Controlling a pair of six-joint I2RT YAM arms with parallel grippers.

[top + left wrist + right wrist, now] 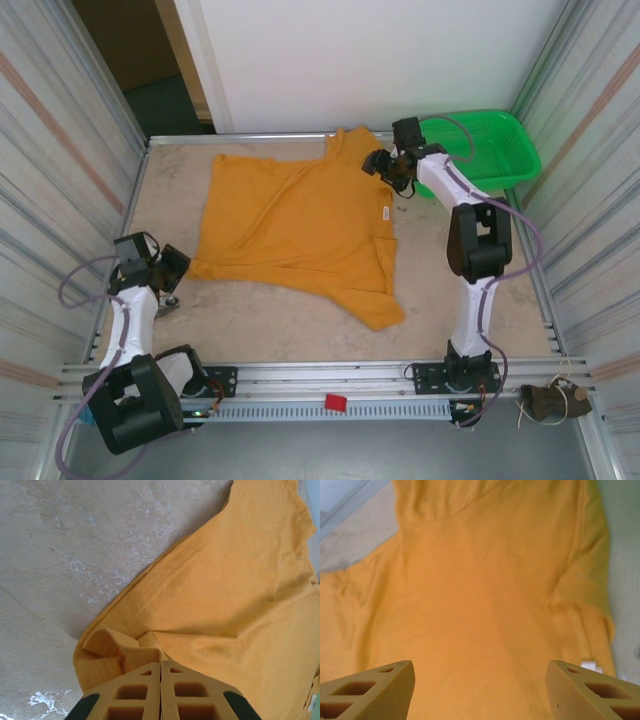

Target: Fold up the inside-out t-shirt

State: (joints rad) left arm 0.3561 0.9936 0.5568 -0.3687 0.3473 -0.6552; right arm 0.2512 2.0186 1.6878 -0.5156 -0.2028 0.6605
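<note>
Clenching t-shirt corner in left fingers, lower left; holding right fingers released over it, upper right.

T-shirt spread on table, basket at far right

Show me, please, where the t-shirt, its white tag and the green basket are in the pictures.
t-shirt (290, 215): top view, middle of the spread cloth.
white tag (385, 213): top view, the tag itself, near the shirt's right edge.
green basket (495, 150): top view, bare mesh inside it.
</note>
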